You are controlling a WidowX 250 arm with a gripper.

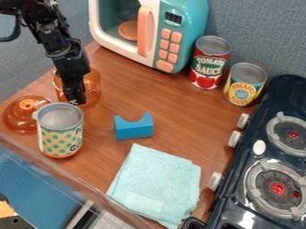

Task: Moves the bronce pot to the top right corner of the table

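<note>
The black metal gripper [74,102] is hanging down at the round, see-through bronze-orange pot [94,86]; whether it is gripping cannot be told. The pot is sitting toward the brown wooden table's [173,100] upper left, near a domed, see-through orange lid [20,120].

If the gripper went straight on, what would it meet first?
Probably the pot: the gripper points down and overlaps it in view. Depth is unclear, so it might meet the table beside the pot instead.
</note>
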